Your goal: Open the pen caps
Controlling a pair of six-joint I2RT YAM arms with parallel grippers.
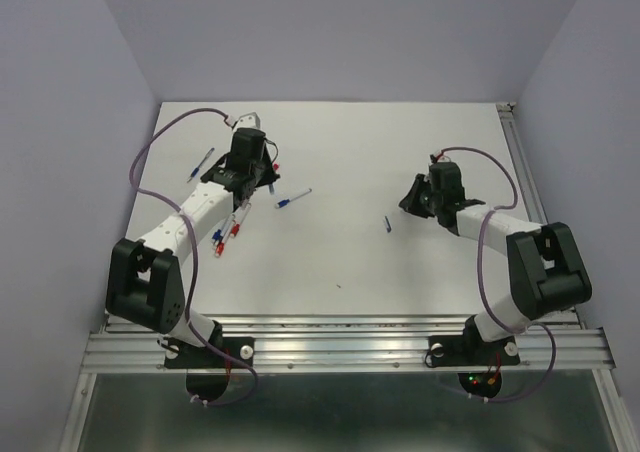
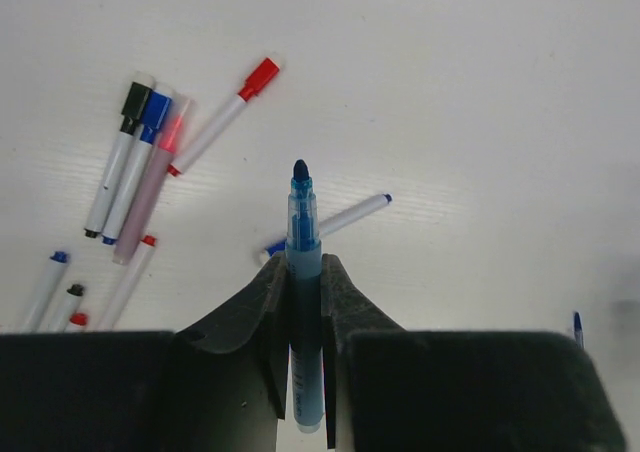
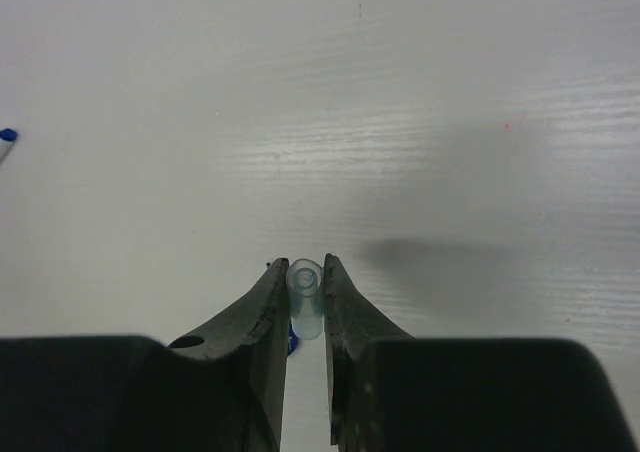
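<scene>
My left gripper [image 2: 304, 264] is shut on a light blue pen [image 2: 303, 234] that points straight out from the jaws. Its dark blue tip [image 2: 299, 169] is bare. My right gripper [image 3: 305, 276] is shut on a short, clear light blue pen cap [image 3: 306, 294], its open end facing outward, held above the white table. In the top view the left gripper [image 1: 250, 175] hangs left of centre and the right gripper [image 1: 412, 200] over the right. Capped pens lie below the left gripper: a red cap [image 2: 262, 75], a black cap [image 2: 136, 100] and a blue cap [image 2: 154, 109].
A thin pen with blue ends [image 2: 335, 215] lies just beyond the held pen. More pens lie at the left edge [image 2: 52, 277]. A small blue piece [image 1: 387, 223] rests on the table beside the right gripper. One pen [image 1: 200, 164] lies apart at the far left.
</scene>
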